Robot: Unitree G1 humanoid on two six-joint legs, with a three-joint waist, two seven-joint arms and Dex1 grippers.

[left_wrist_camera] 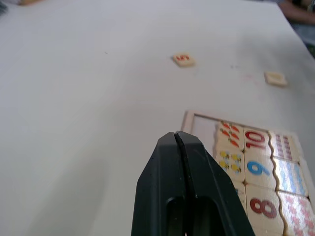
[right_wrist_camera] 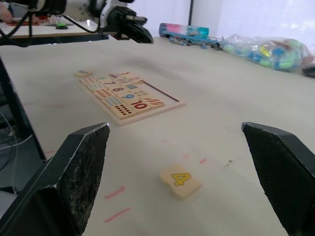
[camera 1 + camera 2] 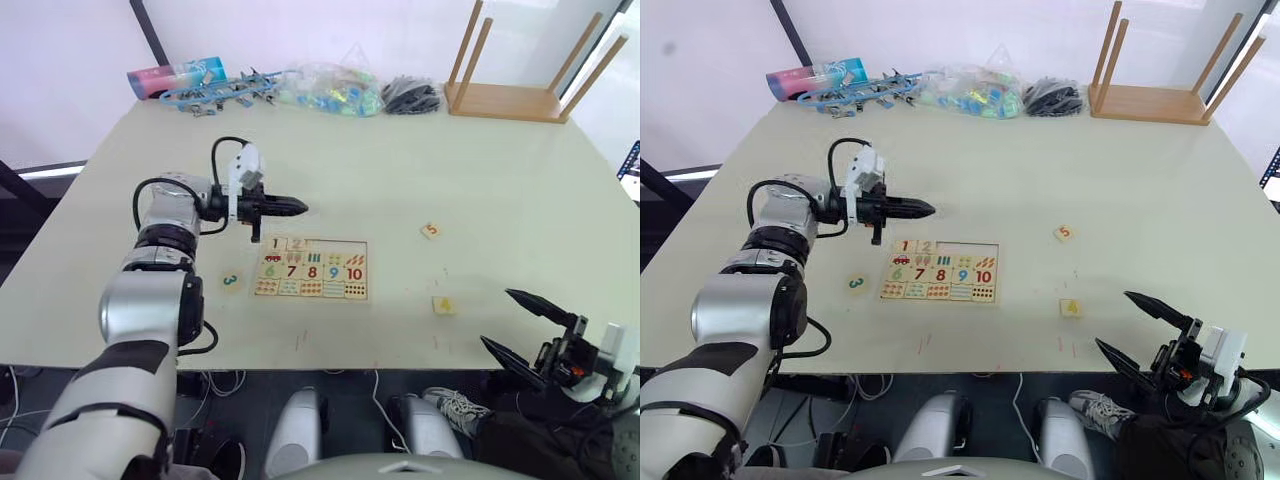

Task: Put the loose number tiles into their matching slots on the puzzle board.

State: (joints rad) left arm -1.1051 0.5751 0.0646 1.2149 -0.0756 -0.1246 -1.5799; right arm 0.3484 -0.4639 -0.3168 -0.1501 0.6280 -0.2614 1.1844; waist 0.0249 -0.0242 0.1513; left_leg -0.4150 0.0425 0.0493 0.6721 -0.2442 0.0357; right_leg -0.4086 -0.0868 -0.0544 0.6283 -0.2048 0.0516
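Your left gripper [image 3: 297,208], closed and empty, hovers just beyond the flat pale wooden puzzle board [image 3: 312,269], while your right gripper [image 3: 522,322] gapes wide near the yellow 4 tile [image 3: 443,305] on the desk [image 3: 400,170].

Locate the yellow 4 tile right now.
The 4 tile lies flat on the table, to the robot's right of the puzzle board, nearer the open right gripper than the 5 tile.

The two head views look forward and down over the table [image 3: 420,180], sharing the board [image 3: 312,268]. The left wrist view sits close above the board's far end; the right wrist view (low, near the table edge) faces the 4 tile [image 2: 180,181] and the board beyond it.
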